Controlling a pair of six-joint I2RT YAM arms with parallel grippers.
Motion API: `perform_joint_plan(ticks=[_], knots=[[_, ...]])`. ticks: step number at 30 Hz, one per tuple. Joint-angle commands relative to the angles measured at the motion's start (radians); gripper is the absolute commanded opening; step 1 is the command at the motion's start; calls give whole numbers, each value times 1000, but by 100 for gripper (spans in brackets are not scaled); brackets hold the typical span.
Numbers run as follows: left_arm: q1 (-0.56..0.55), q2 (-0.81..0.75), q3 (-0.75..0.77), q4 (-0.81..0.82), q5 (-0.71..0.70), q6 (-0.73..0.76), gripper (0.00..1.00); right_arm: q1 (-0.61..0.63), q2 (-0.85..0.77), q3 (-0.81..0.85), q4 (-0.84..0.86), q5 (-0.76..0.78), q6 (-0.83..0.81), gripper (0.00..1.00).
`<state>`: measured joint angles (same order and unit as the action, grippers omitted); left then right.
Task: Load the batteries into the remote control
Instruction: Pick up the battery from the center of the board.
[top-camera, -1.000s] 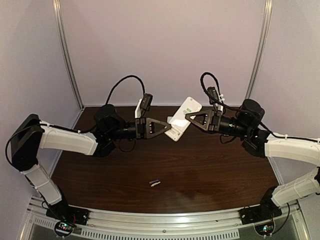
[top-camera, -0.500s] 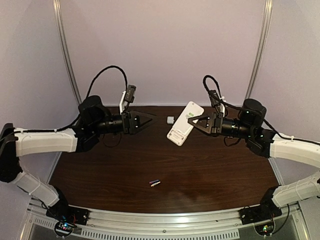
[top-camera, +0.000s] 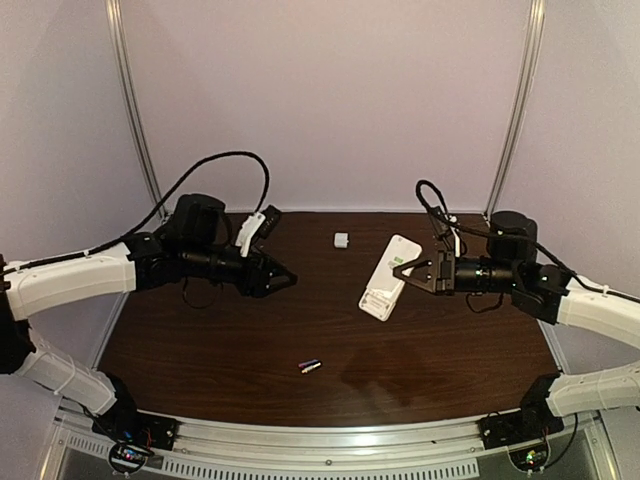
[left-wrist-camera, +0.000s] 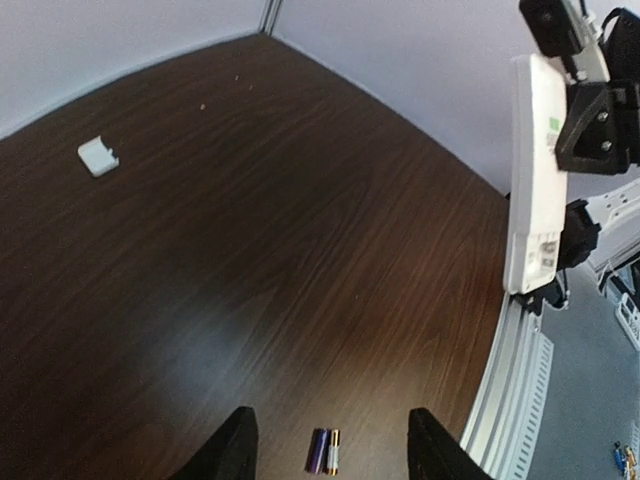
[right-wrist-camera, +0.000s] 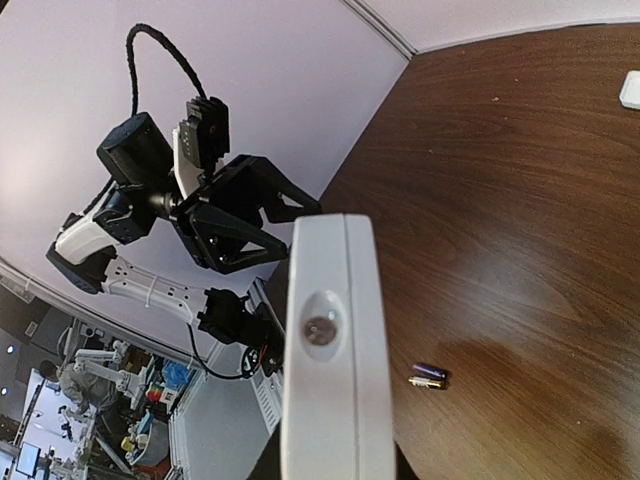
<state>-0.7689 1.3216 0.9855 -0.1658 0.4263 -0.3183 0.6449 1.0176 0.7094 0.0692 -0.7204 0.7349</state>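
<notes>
My right gripper (top-camera: 413, 273) is shut on the white remote control (top-camera: 391, 277) and holds it tilted above the table's right middle. The remote's end with a small round window stands in the lower middle of the right wrist view (right-wrist-camera: 330, 370). It also shows in the left wrist view (left-wrist-camera: 530, 180). Two batteries (top-camera: 310, 367) lie side by side on the dark wooden table (top-camera: 220, 340) near the front centre. My left gripper (top-camera: 280, 279) is open and empty, well apart from the remote. In the left wrist view the batteries (left-wrist-camera: 325, 452) lie between its fingertips (left-wrist-camera: 240, 440), lower down. They also show in the right wrist view (right-wrist-camera: 428, 376).
A small flat white squarish piece (top-camera: 341, 240) lies at the back centre of the table, seen also in the left wrist view (left-wrist-camera: 98, 156). Pale walls with metal corner posts (top-camera: 135, 110) close in the table. A metal rail (top-camera: 330, 440) runs along the front edge.
My left gripper has drawn back to the left, away from the remote, and tipped down toward the table. My right gripper has carried the remote lower and to the right. The batteries have not moved.
</notes>
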Motion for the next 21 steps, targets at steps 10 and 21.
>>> perform_joint_plan(ticks=[10, 21], knots=[[-212, 215, 60, -369, -322, 140, 33, -77, -76, -100, -138, 25, -45, 0], [-275, 389, 166, -382, -326, 202, 28, -90, -86, -120, -149, 15, -46, 0]])
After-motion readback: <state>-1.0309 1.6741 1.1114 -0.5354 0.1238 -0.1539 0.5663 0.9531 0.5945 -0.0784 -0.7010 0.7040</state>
